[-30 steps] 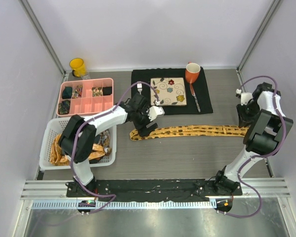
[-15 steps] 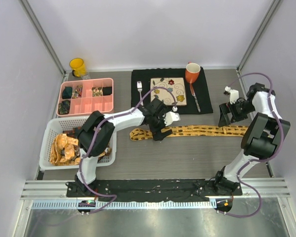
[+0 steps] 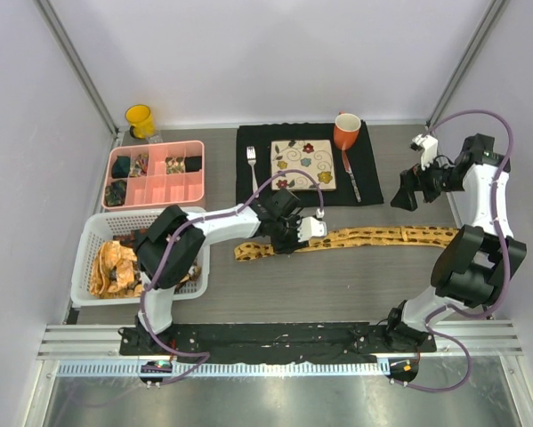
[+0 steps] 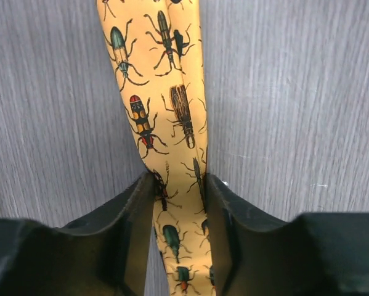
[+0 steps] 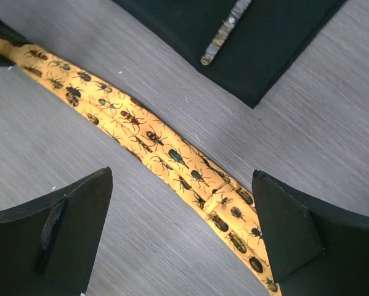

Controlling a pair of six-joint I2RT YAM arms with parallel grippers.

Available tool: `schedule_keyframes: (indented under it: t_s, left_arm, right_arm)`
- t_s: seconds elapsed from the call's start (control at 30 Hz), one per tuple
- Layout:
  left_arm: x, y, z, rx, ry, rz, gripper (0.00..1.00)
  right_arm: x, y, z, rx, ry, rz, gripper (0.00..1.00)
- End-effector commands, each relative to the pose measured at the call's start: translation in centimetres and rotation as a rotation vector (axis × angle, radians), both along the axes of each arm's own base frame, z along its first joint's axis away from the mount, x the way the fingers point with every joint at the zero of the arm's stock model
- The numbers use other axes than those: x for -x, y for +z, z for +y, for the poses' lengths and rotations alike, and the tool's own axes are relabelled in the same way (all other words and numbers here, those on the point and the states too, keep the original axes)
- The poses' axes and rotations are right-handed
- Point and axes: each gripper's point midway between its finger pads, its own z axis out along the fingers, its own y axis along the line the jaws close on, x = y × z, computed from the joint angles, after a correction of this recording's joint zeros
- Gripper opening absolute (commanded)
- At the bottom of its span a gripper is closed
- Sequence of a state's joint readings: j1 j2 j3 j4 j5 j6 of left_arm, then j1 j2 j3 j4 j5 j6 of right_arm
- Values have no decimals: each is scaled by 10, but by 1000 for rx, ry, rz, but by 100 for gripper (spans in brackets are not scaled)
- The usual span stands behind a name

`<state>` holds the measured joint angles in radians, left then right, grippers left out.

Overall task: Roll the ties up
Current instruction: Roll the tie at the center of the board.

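A long mustard-yellow tie [image 3: 382,237] printed with beetles lies flat across the table, left to right. My left gripper [image 3: 288,242] is shut on it near its left end. In the left wrist view the tie [image 4: 166,105] runs between the fingertips [image 4: 141,191] of the left gripper [image 4: 178,185], its edges pinched upward. My right gripper [image 3: 407,189] hangs open above the table, behind the tie's right part. From the right wrist the tie [image 5: 172,157] crosses diagonally below the wide-open right gripper [image 5: 183,174], untouched. More ties [image 3: 115,262] are heaped in the basket.
A white basket [image 3: 88,240] stands at the left, with a pink compartment tray [image 3: 155,189] behind it. A yellow cup [image 3: 140,118] sits at the back left. The black mat [image 3: 368,178] carries a patterned tile [image 3: 303,165], orange mug [image 3: 346,131], fork [image 3: 251,158] and knife [image 3: 349,178].
My left gripper slid right along the tie and closed on it. My right gripper opened and rose toward the back.
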<state>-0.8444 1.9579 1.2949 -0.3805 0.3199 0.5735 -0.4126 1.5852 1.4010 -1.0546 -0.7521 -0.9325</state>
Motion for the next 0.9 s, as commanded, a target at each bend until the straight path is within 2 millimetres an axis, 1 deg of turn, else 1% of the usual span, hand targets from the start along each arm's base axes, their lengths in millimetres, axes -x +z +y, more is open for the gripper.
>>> schedule_keyframes:
  t_s: [0.0,0.03,0.07,0.1,0.13,0.17,0.2,0.23,0.27,0.3,0.33,0.37,0.4,0.43,0.47,0.5,0.53,0.57,0.6,0.63,0.67,0.7,0.77,0.8,0.83,0.87]
  left_arm:
    - [-7,7,10,-23,-27,-80,39]
    - [-7,8,10,-18,-28,-85,41]
    - [-8,13,10,-10,-25,-99,48]
    - [-12,26,7,20,-18,-129,68]
    - [-12,33,9,37,-8,-145,74]
    - [-15,45,4,86,-8,-170,83]
    - [-14,57,3,128,-4,-179,89]
    - [-13,80,8,185,7,-209,98]
    - [-14,95,6,231,12,-233,100]
    - [-14,108,9,264,35,-239,100]
    - [-12,130,13,308,51,-263,100]
    - [-10,145,15,348,60,-274,100]
    - [-11,158,22,392,109,-257,100]
    - [-11,163,29,408,154,-266,100]
    - [-14,208,33,529,200,-356,100]
    - [-15,221,39,574,239,-390,100]
    - [-9,221,46,599,243,-410,100]
    - [0,241,50,654,212,-453,100]
    - [10,244,51,666,171,-455,100]
    - [18,241,51,669,146,-440,100]
    - [23,247,56,675,154,-434,100]
    - [23,254,58,681,169,-437,100]
    - [21,243,70,609,232,-410,100]
    - [19,243,74,594,254,-414,100]
    - [15,240,83,563,299,-428,100]
    - [14,238,86,558,313,-433,100]
  right_arm:
    - [7,12,16,-31,194,-51,99]
    - [18,5,20,-31,229,-3,100]
    - [23,-5,21,-12,248,24,100]
    - [27,-12,22,39,303,22,99]
    - [31,-14,22,68,333,7,100]
    - [38,-24,24,76,357,17,100]
    - [39,-30,23,119,398,-6,100]
    - [36,-33,23,155,418,-39,100]
    - [42,-41,27,167,442,-37,99]
    - [43,-45,28,194,460,-41,99]
    - [38,-51,34,244,508,-55,100]
    - [42,-60,38,256,530,-42,99]
    - [42,-64,43,272,557,-43,100]
    - [37,-68,49,299,587,-64,100]
    - [39,-75,53,302,604,-56,100]
    - [38,-80,55,307,618,-52,99]
    - [34,-84,60,319,641,-59,100]
    - [34,-90,60,332,652,-50,99]
    - [34,-98,60,331,663,-31,100]
    - [32,-102,61,336,676,-30,100]
    - [32,-106,61,348,703,-26,99]
    - [33,-114,61,349,717,-7,99]
    - [32,-122,60,374,749,5,100]
    - [28,-125,59,387,756,-5,99]
    - [28,-133,59,391,769,11,100]
    - [27,-136,60,401,777,10,99]
